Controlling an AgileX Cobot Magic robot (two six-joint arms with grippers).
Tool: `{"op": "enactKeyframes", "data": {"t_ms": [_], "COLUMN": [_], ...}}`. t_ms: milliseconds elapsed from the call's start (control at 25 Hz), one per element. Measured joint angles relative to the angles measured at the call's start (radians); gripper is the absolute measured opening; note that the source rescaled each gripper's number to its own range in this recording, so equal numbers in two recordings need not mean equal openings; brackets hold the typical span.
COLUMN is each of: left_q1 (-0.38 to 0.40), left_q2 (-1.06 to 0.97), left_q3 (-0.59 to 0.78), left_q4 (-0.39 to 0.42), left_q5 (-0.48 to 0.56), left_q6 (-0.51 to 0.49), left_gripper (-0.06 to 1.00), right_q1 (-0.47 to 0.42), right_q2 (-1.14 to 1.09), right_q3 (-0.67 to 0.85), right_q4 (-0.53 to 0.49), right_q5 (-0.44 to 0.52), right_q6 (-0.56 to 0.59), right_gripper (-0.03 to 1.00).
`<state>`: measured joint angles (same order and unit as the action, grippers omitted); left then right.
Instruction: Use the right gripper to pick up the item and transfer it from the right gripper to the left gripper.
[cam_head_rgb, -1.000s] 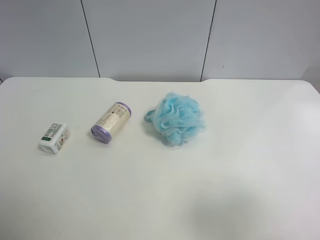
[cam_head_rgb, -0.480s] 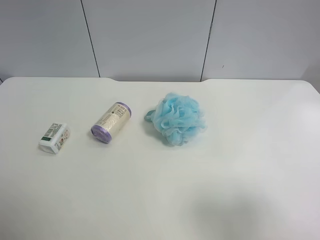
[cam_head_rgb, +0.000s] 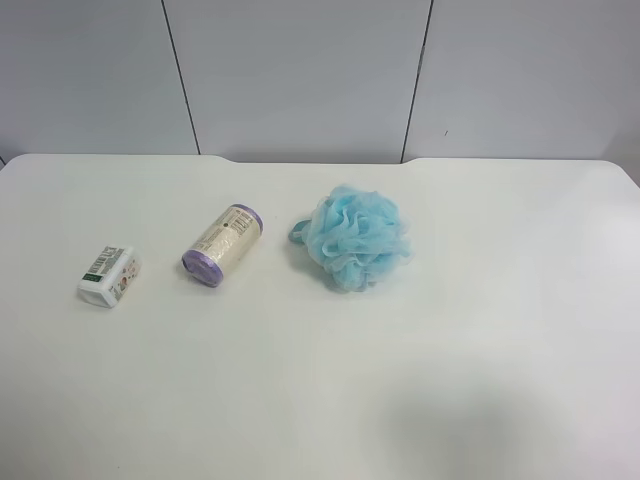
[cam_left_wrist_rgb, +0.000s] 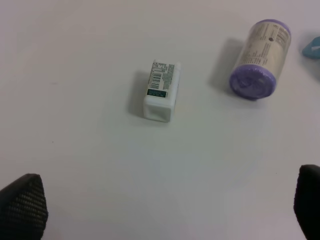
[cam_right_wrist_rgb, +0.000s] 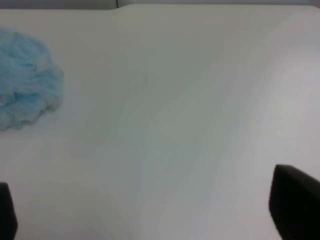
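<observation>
The item, a small white box (cam_head_rgb: 109, 275) with a barcode label, lies on the white table (cam_head_rgb: 300, 380) toward the exterior high view's left. It also shows in the left wrist view (cam_left_wrist_rgb: 161, 90), lying flat with its green-edged barcode up. My left gripper (cam_left_wrist_rgb: 165, 205) is open and empty, some way short of the box, with only its two fingertips (cam_left_wrist_rgb: 22, 206) showing. My right gripper (cam_right_wrist_rgb: 150, 210) is open and empty over bare table, with the box out of its view. Neither arm shows in the exterior high view.
A cream roll (cam_head_rgb: 223, 245) with purple ends lies beside the box, also in the left wrist view (cam_left_wrist_rgb: 261, 59). A fluffy blue mesh pouf (cam_head_rgb: 357, 237) sits mid-table and at the edge of the right wrist view (cam_right_wrist_rgb: 25, 80). A grey panelled wall stands behind.
</observation>
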<state>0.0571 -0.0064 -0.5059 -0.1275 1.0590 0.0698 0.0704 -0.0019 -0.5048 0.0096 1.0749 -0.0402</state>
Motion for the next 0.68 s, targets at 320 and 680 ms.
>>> {"op": "enactKeyframes", "data": {"t_ms": [320, 680], "left_q1": [0.000, 0.000], "left_q2": [0.000, 0.000], "left_q3": [0.000, 0.000], "left_q4": [0.000, 0.000], "left_q5": [-0.001, -0.001], "left_q6": [0.000, 0.000], "left_gripper": [1.00, 1.00], "right_q1": [0.000, 0.000], "right_q2": [0.000, 0.000], "right_q3": [0.000, 0.000], "right_q4": [0.000, 0.000], "right_q5": [0.000, 0.000], "right_q6": [0.000, 0.000], "right_gripper": [1.00, 1.00]}}
